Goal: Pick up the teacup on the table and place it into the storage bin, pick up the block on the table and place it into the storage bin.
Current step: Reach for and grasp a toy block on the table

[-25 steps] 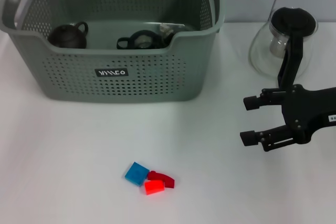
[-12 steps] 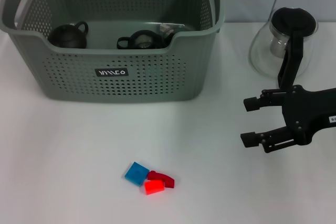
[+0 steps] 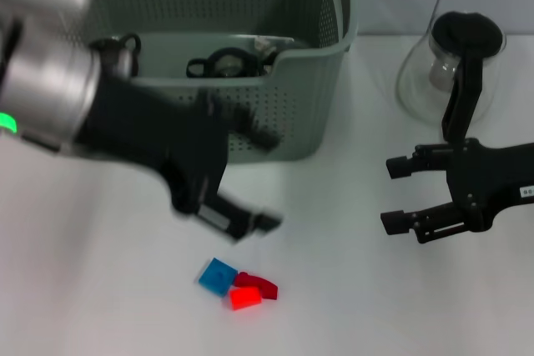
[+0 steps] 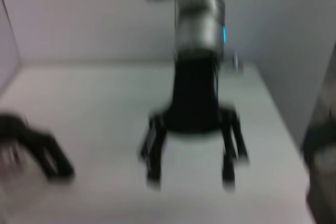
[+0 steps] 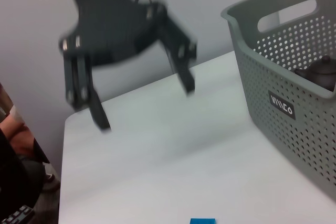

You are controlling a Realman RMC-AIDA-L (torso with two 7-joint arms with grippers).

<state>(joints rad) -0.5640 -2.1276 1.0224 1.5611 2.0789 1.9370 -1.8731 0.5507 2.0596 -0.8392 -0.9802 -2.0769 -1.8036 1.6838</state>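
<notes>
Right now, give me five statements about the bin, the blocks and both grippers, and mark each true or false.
1. The left gripper is above the blocks on the table. True.
2. The left gripper is shut on a block. False: it is open and empty, as the right wrist view shows.
3. The blue block lies inside the bin. False: it lies on the table, in front of the bin.
4. The right gripper is open, off to the right of the blocks. True.
5. The bin is empty. False: dark teaware sits inside it.
</notes>
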